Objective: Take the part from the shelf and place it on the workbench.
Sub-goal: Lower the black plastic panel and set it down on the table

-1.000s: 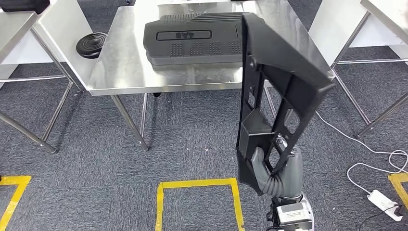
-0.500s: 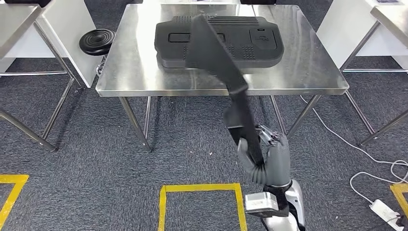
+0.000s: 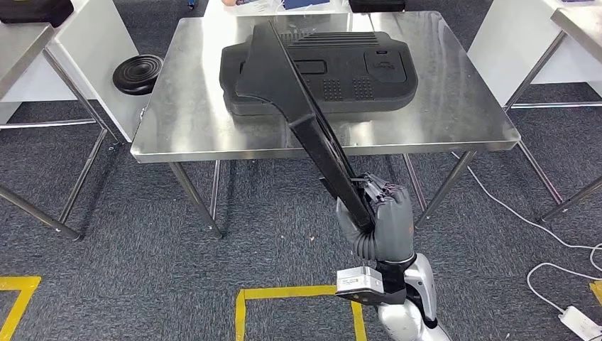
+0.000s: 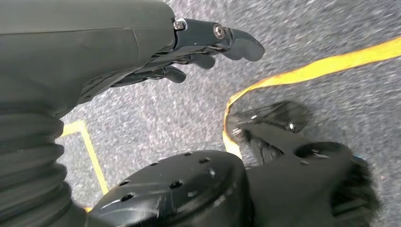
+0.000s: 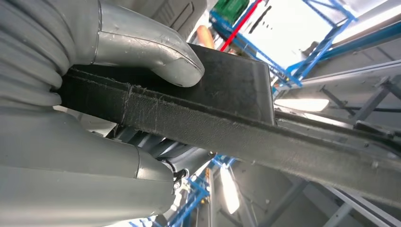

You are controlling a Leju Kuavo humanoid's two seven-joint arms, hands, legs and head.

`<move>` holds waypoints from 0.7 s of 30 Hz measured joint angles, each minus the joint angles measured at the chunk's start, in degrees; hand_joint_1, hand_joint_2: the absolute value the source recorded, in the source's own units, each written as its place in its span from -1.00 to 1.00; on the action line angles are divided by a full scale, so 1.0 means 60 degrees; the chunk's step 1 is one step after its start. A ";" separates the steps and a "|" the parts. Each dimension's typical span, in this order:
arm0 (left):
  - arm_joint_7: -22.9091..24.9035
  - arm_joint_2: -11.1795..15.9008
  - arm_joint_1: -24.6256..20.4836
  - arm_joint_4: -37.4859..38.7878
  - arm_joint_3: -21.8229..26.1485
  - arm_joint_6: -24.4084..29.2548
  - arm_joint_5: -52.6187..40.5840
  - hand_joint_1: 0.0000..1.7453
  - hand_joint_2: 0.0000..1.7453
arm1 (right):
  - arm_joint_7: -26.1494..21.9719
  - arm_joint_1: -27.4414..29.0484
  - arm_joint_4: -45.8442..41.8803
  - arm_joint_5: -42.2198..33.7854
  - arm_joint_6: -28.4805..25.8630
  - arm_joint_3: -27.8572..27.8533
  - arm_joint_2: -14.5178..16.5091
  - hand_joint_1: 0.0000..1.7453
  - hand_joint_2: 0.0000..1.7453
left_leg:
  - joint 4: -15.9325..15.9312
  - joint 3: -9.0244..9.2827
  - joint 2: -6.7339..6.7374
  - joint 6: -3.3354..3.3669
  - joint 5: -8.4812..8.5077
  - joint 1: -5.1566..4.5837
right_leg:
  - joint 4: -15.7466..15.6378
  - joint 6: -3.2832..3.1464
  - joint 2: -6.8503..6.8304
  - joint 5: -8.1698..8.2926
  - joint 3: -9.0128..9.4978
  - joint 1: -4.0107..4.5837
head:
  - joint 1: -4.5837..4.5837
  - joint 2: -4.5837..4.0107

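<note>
part [image 3: 298,106]: long black panel, held at its lower end, tilted up and away over the front edge of the workbench; upper wide end overlaps the big cover in head view. Touching the cover or above it: cannot tell.
part edge [image 5: 227,123]: seen close from right wrist, dark fibrous edge running across between thumb and fingers.
right hand [image 3: 376,220]: grips the part's lower end, thumb on one face, fingers wrapped on the other; sits in front of the workbench, below its top.
right thumb [image 5: 156,52]: pressed flat on the part's face.
left hand [image 4: 156,52]: hangs over the carpet, holds nothing; fingers [image 4: 236,42] stretched out, slightly apart.
workbench [image 3: 461,114]: steel top on steel legs, straight ahead.
black cover [image 3: 355,67]: large moulded piece lying flat on the workbench, ribbed and dotted surface, takes up the middle of the top.
stool [image 3: 138,71]: round black seat, just beside the workbench's left edge.
side tables [image 3: 28,50]: white and steel, left and right of the workbench, apart from it.
floor: grey carpet, yellow tape square [image 3: 298,302] near the robot, white cable and power strip [image 3: 578,320] at far right.
</note>
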 joint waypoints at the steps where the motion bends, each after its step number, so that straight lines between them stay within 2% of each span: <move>1: 0.0001 0.0002 0.0012 0.0009 0.0000 -0.0009 -0.0019 -1.00 1.00 | 0.0071 -0.0011 0.0026 0.0158 -0.0057 0.0005 0.0000 1.00 1.00 | -0.0537 0.0219 0.0016 -0.0034 0.0308 0.0006 | 0.0004 0.0076 0.0010 -0.0105 0.0103 0.0009 | -0.0021 0.0000; 2: 0.0002 0.0004 0.0013 0.0015 0.0000 -0.0018 -0.0044 -1.00 1.00 | 0.0165 -0.0024 0.0049 0.0378 -0.0126 0.0014 0.0002 1.00 1.00 | -0.0943 0.0413 0.0028 -0.0012 0.0418 0.0005 | 0.0009 0.0146 0.0014 -0.0182 0.0163 0.0027 | -0.0046 0.0000; 3: 0.0003 0.0002 0.0009 0.0022 0.0000 -0.0027 -0.0068 -1.00 1.00 | 0.0273 -0.0035 0.0068 0.0644 -0.0191 0.0025 0.0001 1.00 1.00 | -0.1135 0.0508 0.0023 0.0038 0.0373 -0.0014 | 0.0004 0.0210 0.0017 -0.0220 0.0189 0.0052 | -0.0058 0.0000; 5: 0.0016 0.0004 -0.0010 0.0021 0.0001 -0.0034 -0.0121 -1.00 1.00 | 0.0525 -0.0037 0.0114 0.1318 -0.0308 0.0045 -0.0001 1.00 1.00 | -0.1270 0.0574 0.0005 0.0227 0.0209 -0.0048 | -0.0017 0.0293 0.0016 -0.0220 0.0233 0.0083 | -0.0065 0.0000; 7: 0.0041 0.0007 0.0020 0.0017 0.0005 -0.0031 -0.0175 -1.00 1.00 | 0.0845 -0.0035 0.0181 0.2159 -0.0412 0.0057 -0.0014 1.00 1.00 | -0.1335 0.0643 -0.0031 0.0372 0.0171 -0.0051 | 0.0303 0.0338 0.0003 -0.0238 0.0020 0.0080 | -0.0046 0.0000; 8: 0.0052 0.0009 0.0033 0.0014 0.0010 -0.0030 -0.0210 -1.00 1.00 | 0.1061 -0.0046 0.0228 0.2673 -0.0459 0.0058 -0.0034 1.00 1.00 | -0.1371 0.0703 -0.0043 0.0439 0.0144 -0.0052 | 0.0754 0.0338 -0.0001 -0.0303 -0.0278 0.0079 | -0.0035 0.0000; 11: 0.0077 0.0009 0.0042 0.0011 0.0031 -0.0032 -0.0307 -1.00 1.00 | 0.1864 -0.0098 0.0463 0.4318 -0.0417 0.0054 -0.0185 1.00 1.00 | -0.1402 0.0869 -0.0066 0.0613 -0.0006 -0.0099 | 0.2537 0.0252 -0.0003 -0.0725 -0.1601 0.0110 | -0.0021 0.0000; 12: 0.0082 0.0008 0.0043 0.0011 0.0037 -0.0033 -0.0334 -1.00 1.00 | 0.2124 -0.0113 0.0567 0.4764 -0.0323 0.0053 -0.0262 1.00 1.00 | -0.1402 0.0951 -0.0089 0.0645 -0.0075 -0.0116 | 0.2764 0.0252 -0.0002 -0.0755 -0.1896 0.0123 | -0.0021 0.0000; 13: 0.0087 0.0007 0.0044 0.0011 0.0042 -0.0034 -0.0358 -1.00 1.00 | 0.2357 -0.0139 0.0674 0.5130 -0.0201 0.0049 -0.0345 1.00 1.00 | -0.1403 0.1052 -0.0117 0.0655 -0.0150 -0.0130 | 0.2662 0.0288 -0.0002 -0.0617 -0.2027 0.0133 | -0.0019 0.0000; 14: 0.0090 0.0007 0.0044 0.0010 0.0046 -0.0035 -0.0382 -1.00 1.00 | 0.2568 -0.0192 0.0781 0.5452 -0.0058 0.0045 -0.0436 1.00 1.00 | -0.1405 0.1172 -0.0143 0.0650 -0.0232 -0.0139 | 0.2221 0.0356 -0.0003 -0.0285 -0.1988 0.0143 | -0.0017 0.0000; 15: 0.0094 0.0007 0.0045 0.0010 0.0048 -0.0036 -0.0401 -1.00 1.00 | 0.2737 -0.0270 0.0883 0.5714 0.0073 0.0040 -0.0529 1.00 1.00 | -0.1411 0.1285 -0.0158 0.0637 -0.0319 -0.0144 | 0.1593 0.0427 -0.0008 0.0158 -0.1852 0.0159 | -0.0015 0.0000; 16: 0.0098 0.0005 0.0040 0.0009 0.0052 -0.0038 -0.0417 -1.00 1.00 | 0.2875 -0.0360 0.0983 0.5929 0.0191 0.0037 -0.0615 1.00 1.00 | -0.1399 0.1395 -0.0165 0.0610 -0.0418 -0.0165 | 0.0974 0.0433 -0.0021 0.0526 -0.1713 0.0182 | -0.0016 0.0000; 17: 0.0103 0.0003 0.0030 0.0007 0.0055 -0.0041 -0.0432 -1.00 1.00 | 0.2979 -0.0450 0.1069 0.6096 0.0286 0.0041 -0.0681 1.00 1.00 | -0.1413 0.1466 -0.0167 0.0573 -0.0505 -0.0185 | 0.0514 0.0381 -0.0037 0.0770 -0.1561 0.0220 | -0.0013 0.0000; 18: 0.0108 -0.0001 0.0019 0.0006 0.0056 -0.0044 -0.0445 -1.00 1.00 | 0.3035 -0.0508 0.1137 0.6190 0.0339 0.0041 -0.0734 1.00 1.00 | -0.1425 0.1536 -0.0168 0.0525 -0.0555 -0.0205 | 0.0251 0.0289 -0.0041 0.0881 -0.1470 0.0254 | -0.0016 0.0000; 19: 0.0111 -0.0004 0.0007 0.0003 0.0058 -0.0046 -0.0452 -1.00 1.00 | 0.3064 -0.0546 0.1192 0.6238 0.0367 0.0042 -0.0775 1.00 1.00 | -0.1437 0.1596 -0.0163 0.0475 -0.0584 -0.0226 | 0.0153 0.0168 -0.0041 0.0862 -0.1409 0.0275 | -0.0011 0.0000; 21: 0.0118 0.0002 -0.0007 -0.0005 0.0060 -0.0046 -0.0468 -1.00 1.00 | 0.3139 -0.0584 0.1263 0.6351 0.0423 0.0040 -0.0827 1.00 1.00 | -0.1394 0.1683 -0.0135 0.0376 -0.0625 -0.0221 | 0.0091 0.0014 -0.0011 0.0866 -0.1224 0.0210 | -0.0007 0.0000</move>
